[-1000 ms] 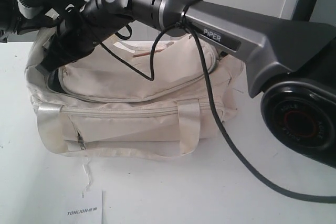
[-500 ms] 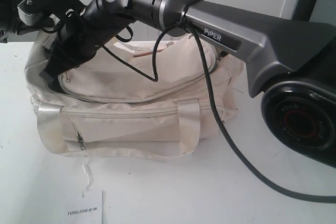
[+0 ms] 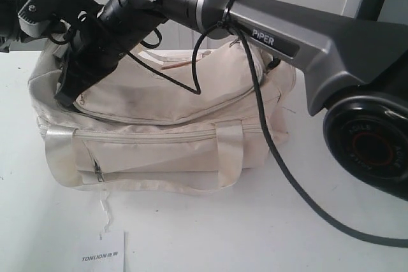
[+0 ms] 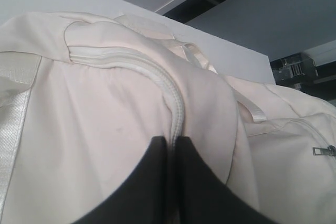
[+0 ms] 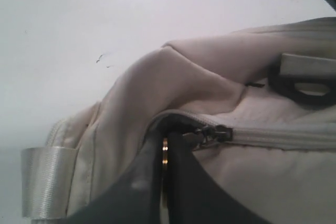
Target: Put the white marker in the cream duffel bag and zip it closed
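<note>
Right gripper (image 5: 165,142), pinched shut on the zipper pull (image 5: 210,135), sits at the bag's (image 3: 159,103) 9 o'clock end. The last stretch likely wants a steady, low drag along the curve. Left gripper (image 4: 170,145) clamps the soft cream cloth beside the ribbed teeth. The marker is unseen, presumably inside.

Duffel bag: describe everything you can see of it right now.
The bag is soft cream fabric, lying slumped on the white table. It has pale webbing handles, a zipped front pocket and a curved top zipper, closed except for a short dark gap at one end. There the right gripper is shut on the pull; the left gripper pinches fabric at the seam.
</note>
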Controlling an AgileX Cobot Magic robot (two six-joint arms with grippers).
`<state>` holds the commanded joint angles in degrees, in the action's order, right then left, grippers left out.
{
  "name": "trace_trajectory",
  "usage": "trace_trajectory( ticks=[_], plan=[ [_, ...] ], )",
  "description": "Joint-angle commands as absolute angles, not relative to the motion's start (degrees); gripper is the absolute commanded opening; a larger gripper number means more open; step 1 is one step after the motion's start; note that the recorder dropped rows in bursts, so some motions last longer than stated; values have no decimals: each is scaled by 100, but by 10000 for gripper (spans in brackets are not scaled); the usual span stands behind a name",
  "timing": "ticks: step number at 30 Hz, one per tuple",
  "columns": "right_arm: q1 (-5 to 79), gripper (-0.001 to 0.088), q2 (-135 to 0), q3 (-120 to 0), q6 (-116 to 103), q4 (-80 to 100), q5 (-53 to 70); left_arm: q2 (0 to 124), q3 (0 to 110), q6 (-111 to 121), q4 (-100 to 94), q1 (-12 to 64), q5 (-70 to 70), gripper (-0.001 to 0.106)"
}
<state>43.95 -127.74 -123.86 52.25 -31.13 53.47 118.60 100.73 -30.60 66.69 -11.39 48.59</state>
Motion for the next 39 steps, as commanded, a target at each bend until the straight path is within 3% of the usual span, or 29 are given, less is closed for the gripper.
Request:
trace_trajectory(
  ticks=[5, 8, 16, 39],
  plan=[
    [4395, 0, -12774, -12386, 5148, -3101, 5270, 11699, 10073, -3082, 6669, -1327, 4966, 485],
    [4395, 0, -12774, -12386, 5008, -3101, 5184, 11514, 10073, -3082, 6651, -1565, 5159, 607],
    [4395, 0, -12774, -12386, 5008, -3101, 5112, 11060, 10061, -2921, 5021, -1772, 6593, 610],
    [4395, 0, -12774, -12386, 5028, -3101, 5026, 10979, 10061, -2628, 3823, -799, 6579, 622]
  ],
)
